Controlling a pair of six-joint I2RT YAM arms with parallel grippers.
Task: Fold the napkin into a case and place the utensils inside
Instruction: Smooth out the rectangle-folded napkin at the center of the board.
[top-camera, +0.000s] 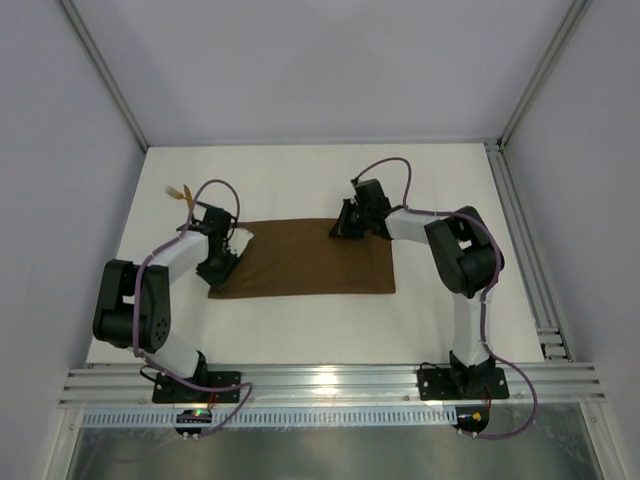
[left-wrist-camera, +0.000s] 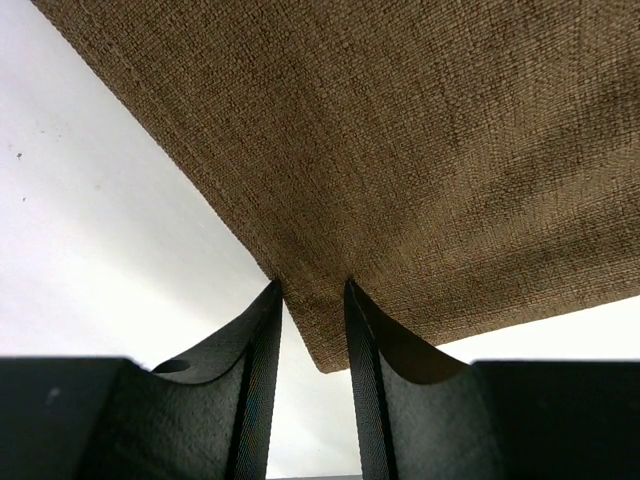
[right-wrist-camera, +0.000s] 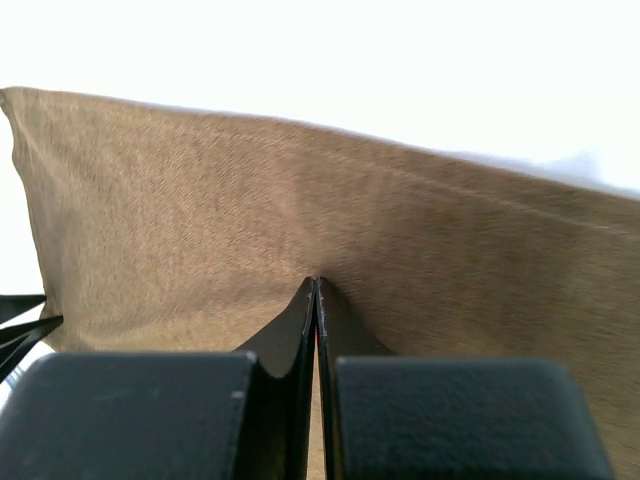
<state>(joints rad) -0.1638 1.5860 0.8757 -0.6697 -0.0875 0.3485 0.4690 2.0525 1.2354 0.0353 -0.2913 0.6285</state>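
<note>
**Both Claws at the Napkin, One Clamped and One Gaping**

And there it was, the napkin (top-camera: 310, 258), spread flat as a brown oblong across the middle of the white surface (top-camera: 300, 180), long side running left to right. No pocket, no diagonal edge on show: just a plain rectangle of cloth.

Over on the left, the left claw (top-camera: 222, 265) was down at the napkin's left end, near the front corner. From the left wrist camera, the left claw (left-wrist-camera: 313, 285) stood partly open, a narrow gap between its black fingers (left-wrist-camera: 262, 340). The napkin (left-wrist-camera: 400, 150) had its woven edge running across that gap right at the tips, the corner between the fingers. White surface showed through lower in the gap, so nothing was pinched there.

Right side now! The right claw (top-camera: 340, 230) had reached across to the napkin's far edge, a little right of centre. Up close, the right claw (right-wrist-camera: 317, 282) was pressed fully shut, fingers (right-wrist-camera: 290, 330) flush together, tips dug into the napkin (right-wrist-camera: 300, 200). The cloth puckered and creased away from that point, and it looked like a pinch on the fabric.

And the utensils (top-camera: 181, 191)? A glint of gold at the far left of the surface, beyond the left arm, well apart from the napkin. Too small there to tell fork from its partner.
</note>
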